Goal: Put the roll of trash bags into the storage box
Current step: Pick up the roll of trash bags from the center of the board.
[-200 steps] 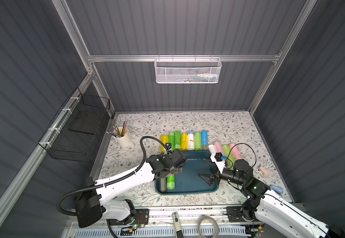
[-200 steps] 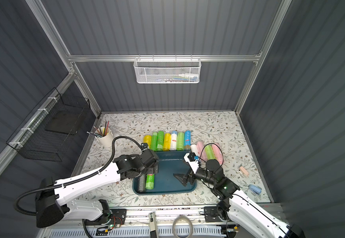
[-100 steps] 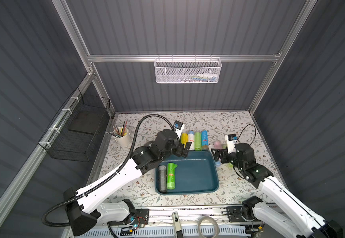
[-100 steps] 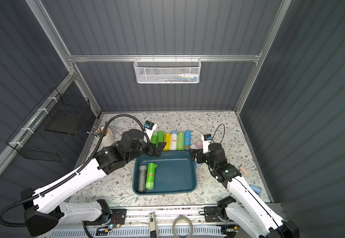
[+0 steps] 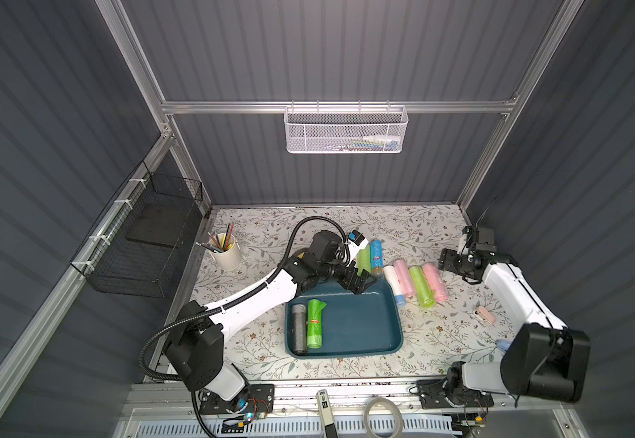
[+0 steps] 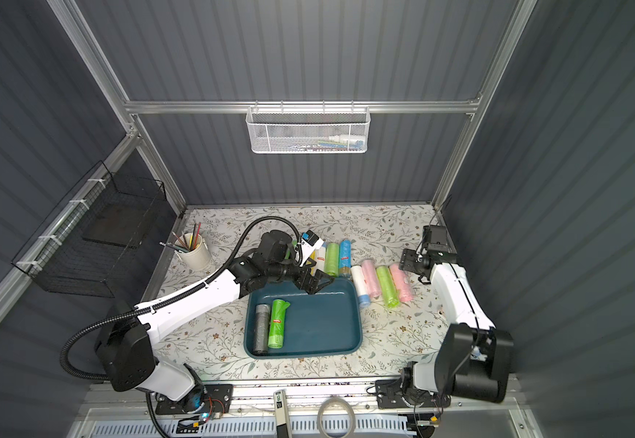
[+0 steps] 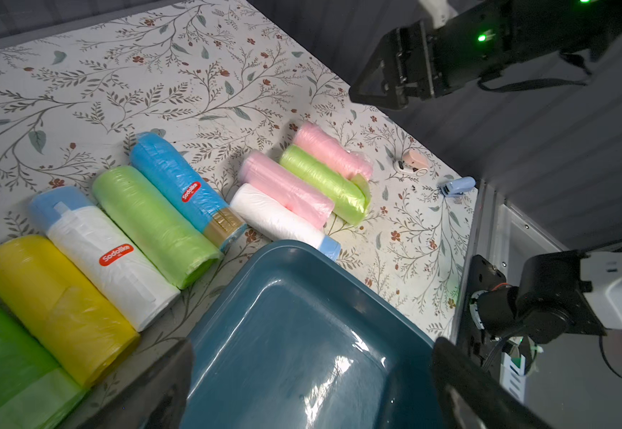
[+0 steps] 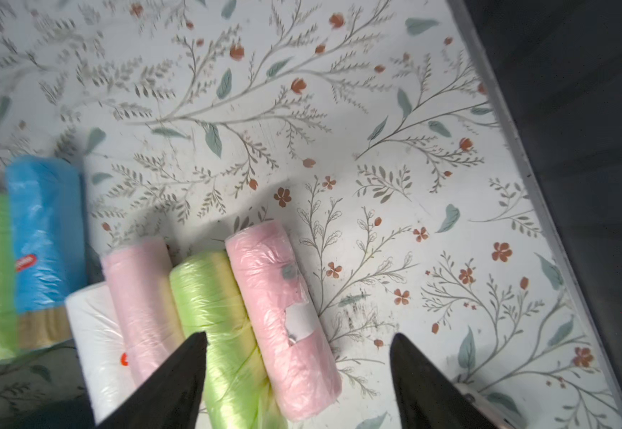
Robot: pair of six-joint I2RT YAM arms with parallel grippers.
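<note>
Your left hand (image 5: 363, 282) hangs released and empty over the upper right corner of the storage box (image 5: 361, 330), which sits low in the centre of both top views on the floral surface (image 5: 270, 235). Inside the box, against its left wall, a grey roll (image 5: 298, 328) and a bright green roll (image 5: 315, 322) lie side by side, touching. Your right hand (image 5: 445, 261) is at the right of the frame, near the upper end of the outer pink roll (image 5: 434, 282). In the right wrist view its fingers (image 8: 175, 390) stand apart with nothing gripped, and that roll lies beneath them. It is the right-most of four rolls packed together just right of the box, next to a light green roll (image 5: 421, 286), an inner pink roll (image 5: 403, 278) and a white roll (image 5: 393, 282). More rolls line the box's upper edge, among them a blue roll (image 5: 376, 256) and a yellow roll (image 7: 53, 304). A cup of pencils (image 5: 227, 252) stands at the left of the surface, well apart.
</note>
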